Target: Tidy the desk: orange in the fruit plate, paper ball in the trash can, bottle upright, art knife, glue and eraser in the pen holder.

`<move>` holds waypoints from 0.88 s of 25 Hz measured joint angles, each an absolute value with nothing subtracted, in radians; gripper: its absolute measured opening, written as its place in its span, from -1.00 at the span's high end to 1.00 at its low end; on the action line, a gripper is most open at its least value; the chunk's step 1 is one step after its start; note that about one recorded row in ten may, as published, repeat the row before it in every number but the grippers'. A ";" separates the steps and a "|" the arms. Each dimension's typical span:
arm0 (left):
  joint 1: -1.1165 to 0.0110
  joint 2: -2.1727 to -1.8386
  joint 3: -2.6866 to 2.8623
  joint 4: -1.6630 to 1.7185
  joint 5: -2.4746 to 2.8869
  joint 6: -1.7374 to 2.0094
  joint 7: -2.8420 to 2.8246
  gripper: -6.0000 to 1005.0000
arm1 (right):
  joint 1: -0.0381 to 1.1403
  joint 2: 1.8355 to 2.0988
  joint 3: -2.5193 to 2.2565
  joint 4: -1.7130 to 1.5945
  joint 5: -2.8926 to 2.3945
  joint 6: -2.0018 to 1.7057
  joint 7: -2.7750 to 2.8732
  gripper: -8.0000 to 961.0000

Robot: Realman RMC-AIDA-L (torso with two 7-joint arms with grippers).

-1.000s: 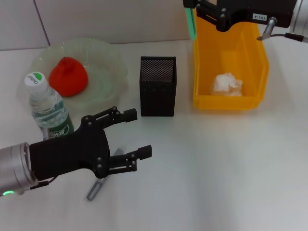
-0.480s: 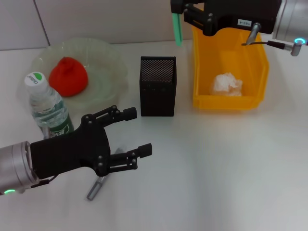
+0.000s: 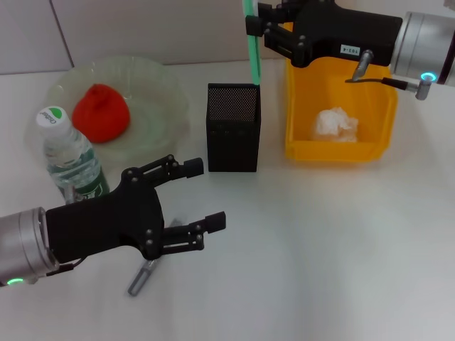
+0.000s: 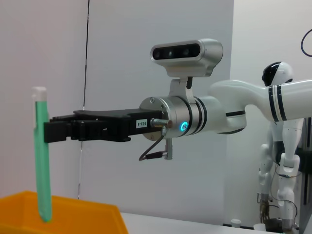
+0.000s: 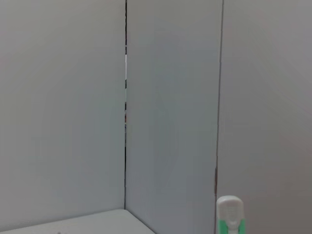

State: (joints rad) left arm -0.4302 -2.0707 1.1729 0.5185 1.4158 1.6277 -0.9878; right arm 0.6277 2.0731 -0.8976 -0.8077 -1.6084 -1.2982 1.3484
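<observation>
1. My right gripper [image 3: 254, 23] is clenching a slim green art knife with a white cap [image 3: 251, 42], and it is holding the knife upright.
2. Directly under this gripper is standing the black mesh square pen holder [image 3: 233, 128]; the lower tip of the knife is appearing at the holder's top rim, but I cannot tell whether it is already inside.
3. Just beside my right gripper, on its outer side, the yellow plastic bin [image 3: 340, 99] is serving as trash can, and the white crumpled paper ball [image 3: 335, 123] is lying inside it.
4. My left gripper [image 3: 198, 194] is hovering well above the white desk [image 3: 320, 249], nearer to my body, with its black fingers [image 3: 190, 168] spread apart and gripping nothing.
5. Under the left gripper a small grey metal object [image 3: 141, 277] is lying on the desk; I cannot tell what it is.
6. Just behind the left gripper, the clear plastic water bottle with a white cap and green label [image 3: 70, 160] is standing upright.
7. Further beyond it, the orange-red round fruit [image 3: 100, 112] is resting in the pale green glass fruit plate [image 3: 163, 92].
</observation>
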 joint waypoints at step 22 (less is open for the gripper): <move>-0.433 -2.072 1.178 0.519 1.416 1.629 -0.988 -0.69 | 0.705 2.054 -0.885 -0.607 -1.614 -1.233 1.271 0.63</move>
